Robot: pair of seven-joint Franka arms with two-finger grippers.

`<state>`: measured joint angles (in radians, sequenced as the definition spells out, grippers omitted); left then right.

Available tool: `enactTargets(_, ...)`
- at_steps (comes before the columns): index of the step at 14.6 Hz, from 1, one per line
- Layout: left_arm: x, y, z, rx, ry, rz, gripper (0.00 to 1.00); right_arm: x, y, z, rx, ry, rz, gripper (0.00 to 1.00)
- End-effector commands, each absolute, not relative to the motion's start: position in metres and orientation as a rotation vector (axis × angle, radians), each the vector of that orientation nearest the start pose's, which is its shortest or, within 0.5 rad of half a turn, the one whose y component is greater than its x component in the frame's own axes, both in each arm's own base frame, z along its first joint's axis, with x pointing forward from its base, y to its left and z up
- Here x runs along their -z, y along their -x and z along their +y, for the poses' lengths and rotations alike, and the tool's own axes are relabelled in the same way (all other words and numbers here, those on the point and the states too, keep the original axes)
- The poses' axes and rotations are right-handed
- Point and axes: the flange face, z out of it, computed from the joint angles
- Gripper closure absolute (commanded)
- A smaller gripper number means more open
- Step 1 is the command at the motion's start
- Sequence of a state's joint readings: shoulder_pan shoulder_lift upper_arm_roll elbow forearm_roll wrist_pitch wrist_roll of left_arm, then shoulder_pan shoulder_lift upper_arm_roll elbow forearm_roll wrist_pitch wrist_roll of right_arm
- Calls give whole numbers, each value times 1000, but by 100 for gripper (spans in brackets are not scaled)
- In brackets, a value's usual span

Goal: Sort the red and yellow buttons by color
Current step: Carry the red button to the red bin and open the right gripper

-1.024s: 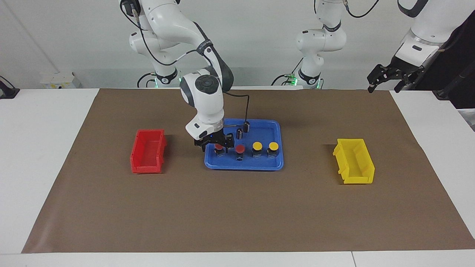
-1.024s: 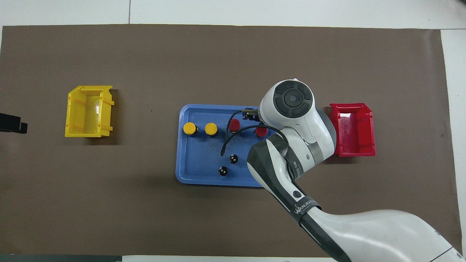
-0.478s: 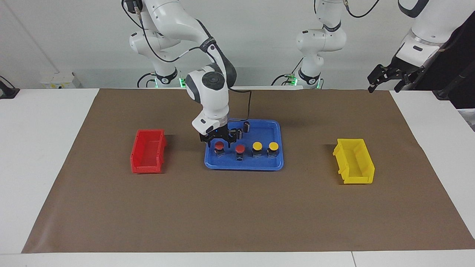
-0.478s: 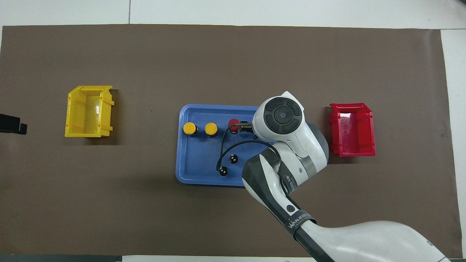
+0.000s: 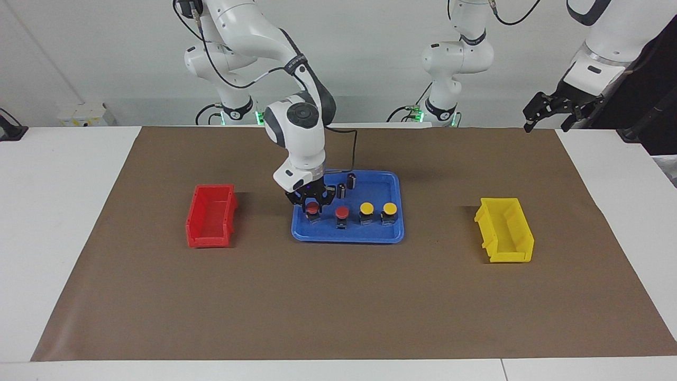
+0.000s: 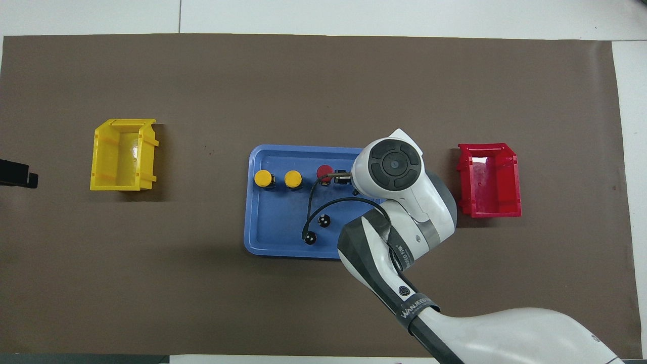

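— Facing view: what is sitting in the blue tray (image 5: 394, 233)?

— Two red buttons (image 5: 342, 212), two yellow buttons (image 5: 366, 207), two dark cylinders (image 5: 351, 180). Red bin (image 5: 210, 215) and yellow bin (image 5: 505, 229) are holding nothing.

— Grippers?

— Right gripper (image 5: 312, 203) is straddling the end red button, fingers spread. Left gripper (image 5: 550, 109) is waiting, raised; it is fully open.

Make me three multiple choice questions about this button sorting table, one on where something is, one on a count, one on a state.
1. Where is the right gripper?
A. over the red bin
B. over the end red button in the blue tray
C. over the yellow bin

2. How many yellow buttons are in the tray?
A. one
B. two
C. four

3. What is in the yellow bin?
A. nothing
B. one button
C. two buttons

Answers: B, its fingers straddle the red button in the blue tray; B, two yellow caps; A, only its bare floor shows.
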<state>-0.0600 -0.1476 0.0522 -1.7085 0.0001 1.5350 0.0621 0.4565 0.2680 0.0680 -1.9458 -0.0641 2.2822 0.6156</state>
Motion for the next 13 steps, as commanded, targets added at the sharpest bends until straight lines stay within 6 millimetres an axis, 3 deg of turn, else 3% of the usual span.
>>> enactTargets(1,-632,-503,-11,23,3134,117,0,-379,-548,292,146,3135,43,74)
enactTargets(2,-621,-508,-25,45,3134,124,0,-401,-566,271,133,3149,23,74)
enactTargets(4,-584,-522,-88,130,3144,65,0,-457,-592,203,108,3155,7,74)
enactTargets(5,-563,-529,-119,172,3153,1,0,-481,-593,162,102,3163,-16,74)
enactTargets(6,-542,-536,-143,167,3157,-21,0,-497,-588,133,88,3169,-51,74)
enactTargets(9,-475,-544,-226,163,3169,-97,4,-497,-559,46,-8,3161,-96,74)
enactTargets(11,-439,-543,-259,158,3170,-111,11,-476,-545,11,-22,3162,-85,74)
enactTargets(13,-419,-536,-278,135,3168,-109,18,-449,-529,-1,42,3163,-80,74)
